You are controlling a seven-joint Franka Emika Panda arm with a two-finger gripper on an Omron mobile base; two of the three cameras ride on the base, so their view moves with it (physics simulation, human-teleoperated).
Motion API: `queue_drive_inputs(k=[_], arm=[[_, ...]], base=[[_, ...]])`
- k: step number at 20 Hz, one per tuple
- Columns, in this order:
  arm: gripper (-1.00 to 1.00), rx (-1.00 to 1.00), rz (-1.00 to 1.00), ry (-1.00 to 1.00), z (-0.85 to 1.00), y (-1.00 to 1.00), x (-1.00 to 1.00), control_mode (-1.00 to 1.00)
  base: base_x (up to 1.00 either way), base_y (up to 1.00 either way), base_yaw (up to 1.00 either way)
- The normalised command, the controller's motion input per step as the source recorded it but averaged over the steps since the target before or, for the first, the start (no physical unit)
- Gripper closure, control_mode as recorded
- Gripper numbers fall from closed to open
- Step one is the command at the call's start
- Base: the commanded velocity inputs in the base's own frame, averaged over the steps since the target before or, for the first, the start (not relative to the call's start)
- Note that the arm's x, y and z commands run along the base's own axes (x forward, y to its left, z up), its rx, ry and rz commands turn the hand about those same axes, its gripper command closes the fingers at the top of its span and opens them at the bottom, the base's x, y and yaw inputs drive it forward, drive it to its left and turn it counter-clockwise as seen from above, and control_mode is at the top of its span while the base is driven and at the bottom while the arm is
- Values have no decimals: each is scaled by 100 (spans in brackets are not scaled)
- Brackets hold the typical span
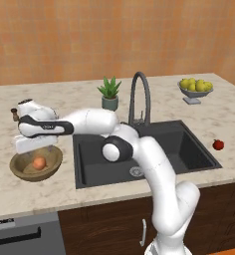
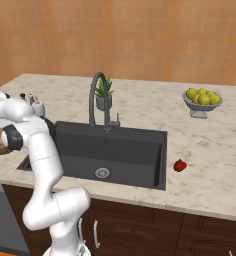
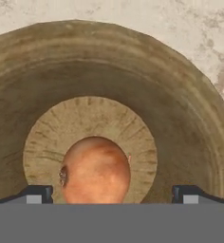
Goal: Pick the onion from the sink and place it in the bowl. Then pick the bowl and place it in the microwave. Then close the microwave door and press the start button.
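Wooden and shallow, the bowl (image 3: 180, 118) already holds the onion (image 3: 96, 170), which sits on the bowl's flat floor between our two fingers (image 3: 35, 194); these stand spread wide, one on each side, and clasp nothing. We judge the first placing done, so the step in hand is to lift clear and then take the bowl itself. To do that well, we would rise straight up until the tips are above the rim, so they do not nudge the onion. Then we would shift toward the thick rim, say at 3 o'clock in the hand view, and come down with one finger inside the wall and one outside. A level lift matters, since the round onion can roll in so shallow a dish.

From the left base view the bowl (image 1: 36, 167) rests on the tabletop (image 1: 64, 191) at 9 o'clock from the black sink (image 1: 144, 152), with the gripper (image 1: 34, 144) just above it. The tabletop is pale marbled stone. A potted plant (image 1: 109, 93) and the arched faucet (image 1: 141, 97) stand behind the basin. A grey footed bowl of yellow-green fruit (image 1: 195, 89) sits at 2 o'clock, and a small red fruit (image 1: 218, 145) lies at 3 o'clock. An orange-tan wall (image 1: 114, 35) backs it all.
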Motion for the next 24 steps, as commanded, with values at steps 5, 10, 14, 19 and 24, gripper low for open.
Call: queue_drive_inputs(k=[5,10,14,19,24], arm=[[-100,28,-6,-12,1,-63,-36,-100],[-100,30,-9,-12,1,-67,-40,-100],[-100,24,-8,-8,12,-60,-21,-100],[-100,13,-1,3,2,-30,0,-100],[-100,9,0,7,0,7,11,-100]], base=[[0,0,0],[0,0,0],[0,0,0],[0,0,0],[0,0,0]])
